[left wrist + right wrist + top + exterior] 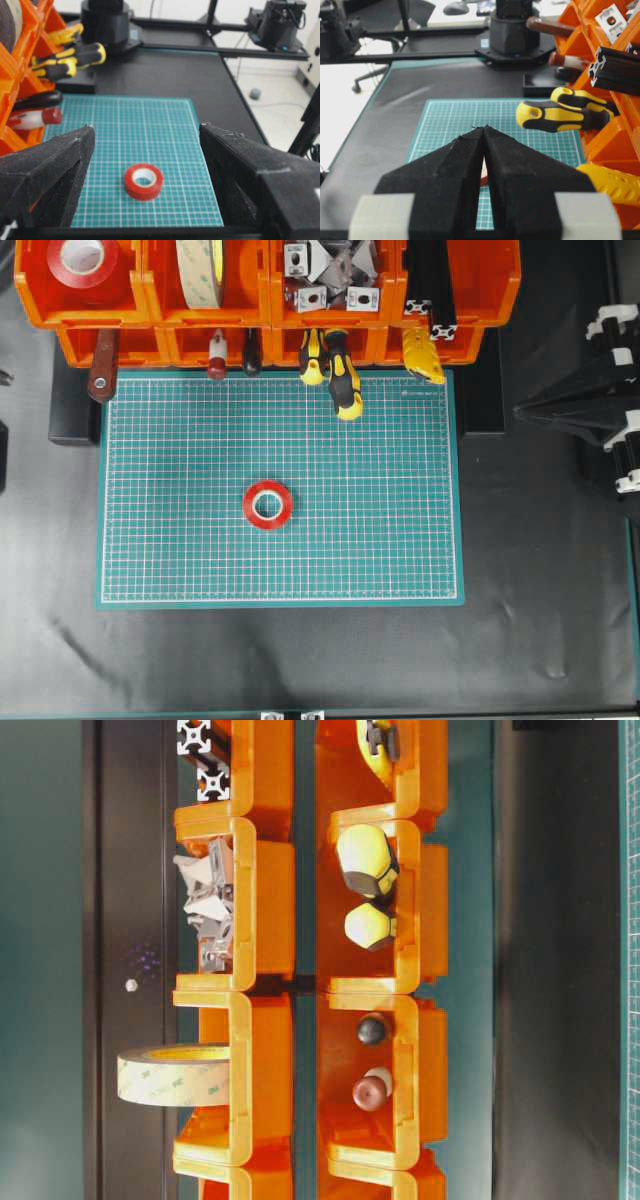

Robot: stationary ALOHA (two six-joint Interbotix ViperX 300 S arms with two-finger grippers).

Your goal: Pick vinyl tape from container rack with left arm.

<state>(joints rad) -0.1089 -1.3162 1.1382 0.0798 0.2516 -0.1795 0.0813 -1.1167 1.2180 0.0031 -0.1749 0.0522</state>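
Note:
The vinyl tape (268,504), a small red roll with a white core, lies flat near the middle of the green cutting mat (180,540). In the left wrist view the tape (143,181) sits on the mat ahead of and below my left gripper (147,127), which is open, wide and empty. Only the left arm's fingertips show in the overhead view, at its left edge. The orange container rack (265,290) runs along the far edge of the mat. My right gripper (484,127) is shut and empty at the right side (520,411); a sliver of the tape (483,175) shows behind its fingers.
A larger red roll (82,260) lies in the rack's top left bin, and a cream tape roll (200,270) stands in the bin beside it. Metal brackets (330,275) fill another. Yellow-and-black tool handles (340,375) stick out of the lower bins over the mat's far edge.

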